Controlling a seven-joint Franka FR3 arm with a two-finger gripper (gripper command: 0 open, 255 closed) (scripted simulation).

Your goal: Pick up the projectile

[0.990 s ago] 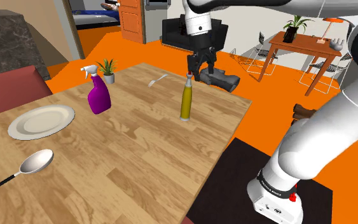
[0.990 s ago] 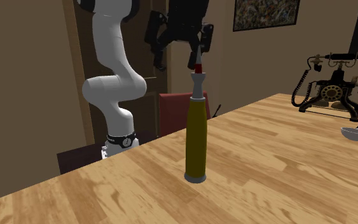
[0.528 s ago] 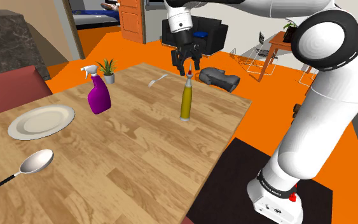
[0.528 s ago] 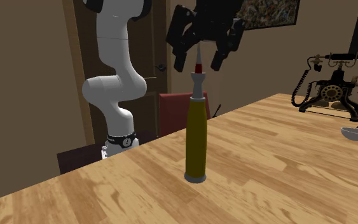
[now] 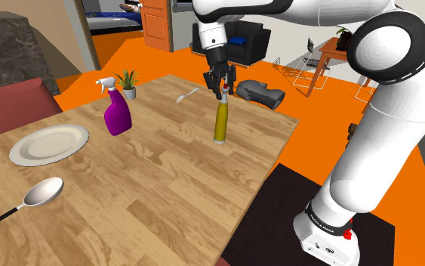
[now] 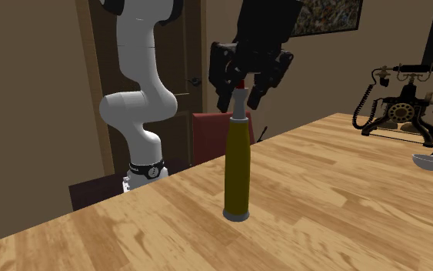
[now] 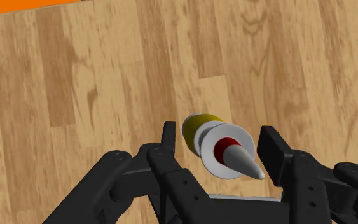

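Standing, shoulder view: olive-yellow cylindrical projectile [image 5: 220, 121] with a grey pointed nose, upright on the light wooden table [image 5: 165, 189].
Gripper, shoulder view: all-black two-finger gripper [image 5: 222, 85] directly over the nose.
Second exterior view: gripper [image 6: 240, 91] straddles the projectile [image 6: 237, 165] tip.
Wrist view: jaws apart, one finger on each side of the projectile [image 7: 225, 149] nose, not clasping it.

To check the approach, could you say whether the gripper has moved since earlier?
Yes: the gripper has come down; its open fingers now flank the tip of the upright projectile.
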